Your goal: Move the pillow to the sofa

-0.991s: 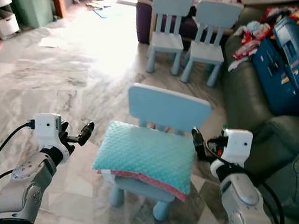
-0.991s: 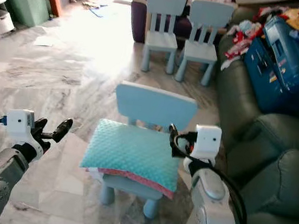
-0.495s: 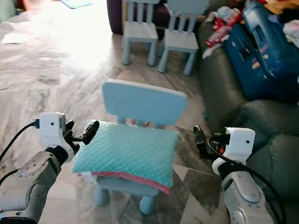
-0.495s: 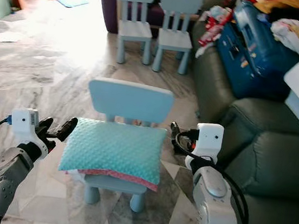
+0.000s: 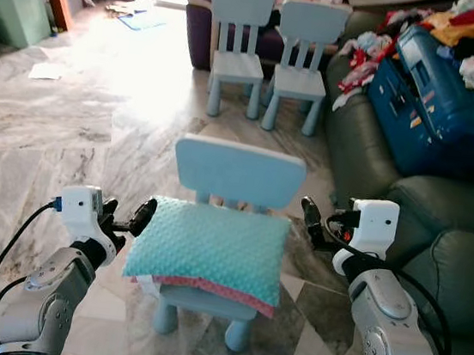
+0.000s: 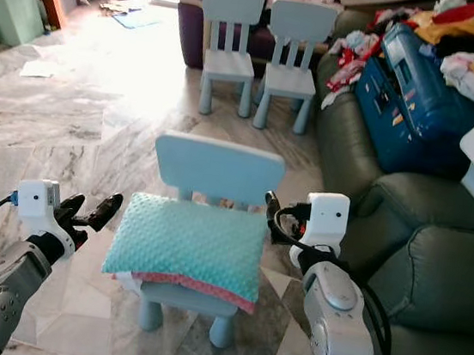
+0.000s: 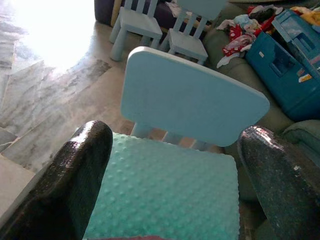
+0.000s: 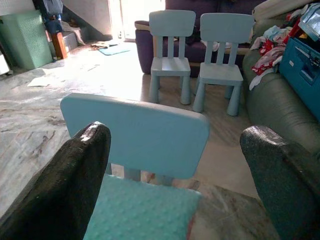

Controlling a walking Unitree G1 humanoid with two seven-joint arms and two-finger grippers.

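Black fingers of left gripper (image 5: 132, 217) spread wide, empty, just beside the left end of the teal dimpled fabric pillow (image 5: 209, 247). Right gripper (image 5: 316, 226) likewise wide open, empty, near the pillow's right end. Pillow lies flat on the pale blue plastic child's chair (image 5: 239, 171). Dark green leather sofa (image 5: 435, 223) at right.

Pillow (image 5: 208, 249) lies on chair (image 5: 239, 172) seat, between left gripper (image 5: 128, 219) and right gripper (image 5: 314, 221). Sofa (image 5: 436, 245) right of right gripper; two chairs (image 5: 273, 26) beyond.
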